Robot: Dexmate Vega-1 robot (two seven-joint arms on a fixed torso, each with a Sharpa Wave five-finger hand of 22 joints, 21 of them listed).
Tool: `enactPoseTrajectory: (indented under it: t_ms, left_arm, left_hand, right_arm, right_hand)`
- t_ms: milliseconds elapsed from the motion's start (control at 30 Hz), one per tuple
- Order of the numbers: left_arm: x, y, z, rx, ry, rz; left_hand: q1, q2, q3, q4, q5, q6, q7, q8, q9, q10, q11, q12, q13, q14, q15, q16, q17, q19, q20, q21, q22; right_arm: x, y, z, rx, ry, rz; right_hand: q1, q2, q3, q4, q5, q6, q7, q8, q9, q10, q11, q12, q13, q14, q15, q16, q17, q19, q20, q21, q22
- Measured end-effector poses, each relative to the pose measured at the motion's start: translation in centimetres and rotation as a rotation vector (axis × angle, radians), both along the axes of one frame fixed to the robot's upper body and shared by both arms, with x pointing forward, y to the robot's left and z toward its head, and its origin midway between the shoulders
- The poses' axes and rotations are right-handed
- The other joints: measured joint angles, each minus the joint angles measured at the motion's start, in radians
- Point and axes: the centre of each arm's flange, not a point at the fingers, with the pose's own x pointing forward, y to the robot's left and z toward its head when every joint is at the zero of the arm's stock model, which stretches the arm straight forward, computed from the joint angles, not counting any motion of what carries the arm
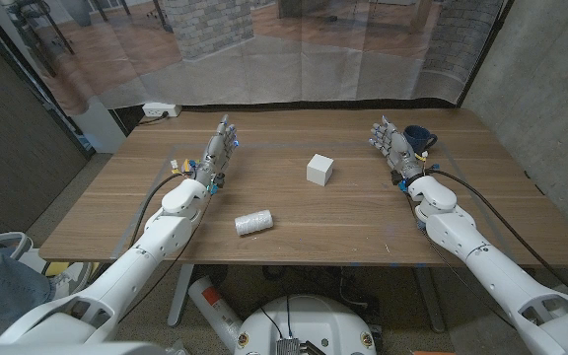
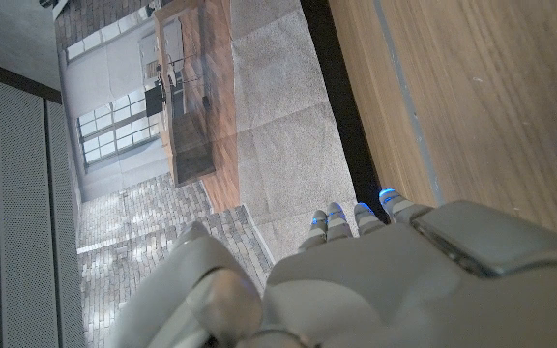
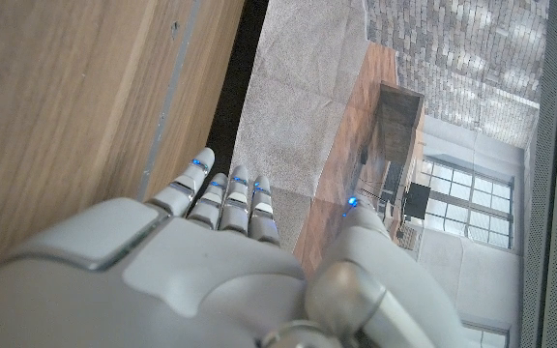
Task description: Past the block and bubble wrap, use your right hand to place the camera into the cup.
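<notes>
A dark blue cup (image 1: 422,137) stands at the table's far right, just behind my right hand (image 1: 393,148). That hand is raised with its fingers (image 3: 222,198) stretched out together and holds nothing. A white block (image 1: 319,170) sits near the middle of the table. A small roll of bubble wrap (image 1: 253,224) lies closer to the front edge. My left hand (image 1: 216,155) is on the left side, its fingers (image 2: 356,218) extended toward the far edge, and it holds nothing.
The wooden table (image 1: 294,212) has bare surface between the block and each hand. A white power strip (image 1: 160,110) lies on the table at its far left corner. A backdrop printed with a picture of a room hangs behind the table.
</notes>
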Motion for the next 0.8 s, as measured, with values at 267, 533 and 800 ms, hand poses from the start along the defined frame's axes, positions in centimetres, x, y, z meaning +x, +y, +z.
enactPoseTrajectory:
  t_ms: [267, 533, 800]
  left_arm:
    - [0.0, -0.3, 1.1, 0.004, -0.02, -0.006]
    - [-0.1, 0.5, 1.3, 0.009, -0.019, 0.015]
    - [-0.1, 1.0, 1.2, 0.013, -0.007, 0.026]
  left_hand:
    - [0.004, 0.004, 0.0, 0.0, 0.0, 0.0, 0.0, 0.0, 0.0, 0.0, 0.0, 0.0, 0.0, 0.0, 0.0, 0.0, 0.0, 0.0, 0.0, 0.0, 0.0]
    - [0.004, 0.004, 0.0, 0.0, 0.0, 0.0, 0.0, 0.0, 0.0, 0.0, 0.0, 0.0, 0.0, -0.003, 0.003, 0.0, 0.0, 0.0, 0.0, 0.0, 0.0]
    - [0.004, 0.004, -0.004, 0.004, 0.0, 0.0, 0.0, 0.0, 0.0, 0.0, 0.0, 0.0, 0.0, -0.003, 0.003, 0.0, 0.0, 0.0, 0.0, 0.0, 0.0]
  right_arm:
    - [0.0, 0.0, -0.1, 0.0, -0.003, 0.002]
    - [-0.3, -0.3, -0.1, 0.004, -0.011, -0.001]
    - [-1.1, -0.6, 0.1, 0.017, -0.029, -0.002]
  right_hand:
    - [0.0, 0.0, 0.0, 0.0, 0.0, 0.0, 0.0, 0.0, 0.0, 0.002, -0.001, 0.0, 0.0, 0.0, 0.0, 0.0, 0.0, 0.0, 0.0, 0.0, 0.0]
    - [0.0, 0.0, 0.0, 0.0, 0.0, 0.005, -0.005, 0.0, 0.0, 0.002, -0.002, 0.0, 0.0, 0.005, -0.005, 0.0, 0.0, 0.011, 0.004, 0.0, 0.0]
    - [0.005, 0.005, 0.0, 0.0, 0.0, 0.005, -0.005, 0.0, 0.0, 0.007, -0.007, 0.0, 0.0, 0.011, 0.0, 0.0, 0.0, 0.012, 0.002, 0.0, 0.0]
